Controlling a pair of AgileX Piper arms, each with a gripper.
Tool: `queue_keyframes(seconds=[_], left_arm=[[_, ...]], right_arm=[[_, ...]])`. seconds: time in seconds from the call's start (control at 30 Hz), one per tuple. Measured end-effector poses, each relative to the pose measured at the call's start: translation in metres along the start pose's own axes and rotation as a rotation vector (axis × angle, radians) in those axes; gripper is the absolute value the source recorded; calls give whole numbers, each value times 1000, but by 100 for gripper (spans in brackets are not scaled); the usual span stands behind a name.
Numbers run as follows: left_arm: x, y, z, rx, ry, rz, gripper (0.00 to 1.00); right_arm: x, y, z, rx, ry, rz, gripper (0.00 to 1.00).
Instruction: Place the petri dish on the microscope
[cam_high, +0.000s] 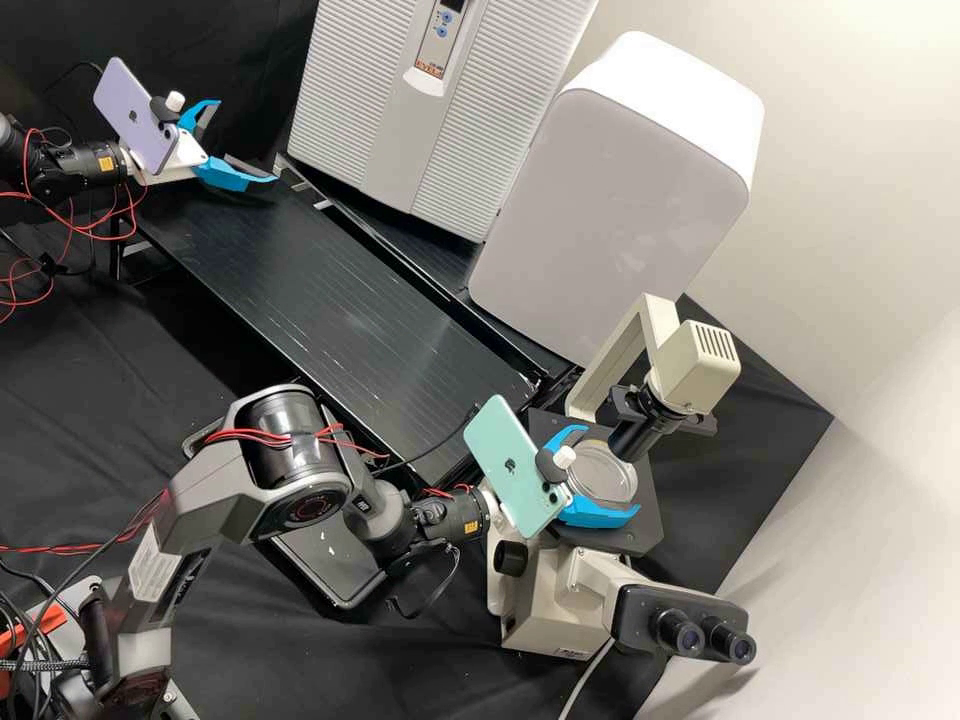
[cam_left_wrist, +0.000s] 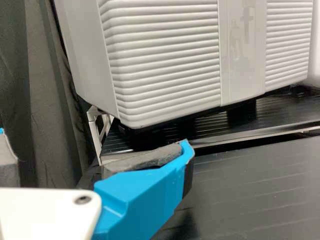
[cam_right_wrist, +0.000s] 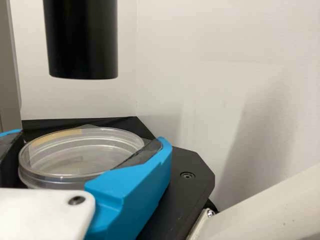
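Petri dish clamped by right gripper at microscope stage; whether set down cannot be told. Left gripper held with fingers apart, near ribbed white cabinet. Print seen on cabinet's control panel; pale sticker on right arm, orange labels near both wrists, logo on each phone

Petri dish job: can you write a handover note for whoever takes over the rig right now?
Left gripper: open, empty, over the bench's far end.
Right gripper: appears closed on the petri dish, at the microscope stage.
Done: dish is at the stage; whether it bears on it, I can't tell.
Left: probably settle it, release, back away.
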Motion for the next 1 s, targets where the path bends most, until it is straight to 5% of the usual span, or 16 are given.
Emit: queue_keyframes(seconds=[0.47, 1.0], left_arm=[[0, 0, 0, 0, 0, 0, 100], [0, 0, 0, 0, 0, 0, 100]], right_arm=[[-25, 7, 1, 8, -20, -9, 100], [-116, 34, -13, 166, 66, 59, 100]])
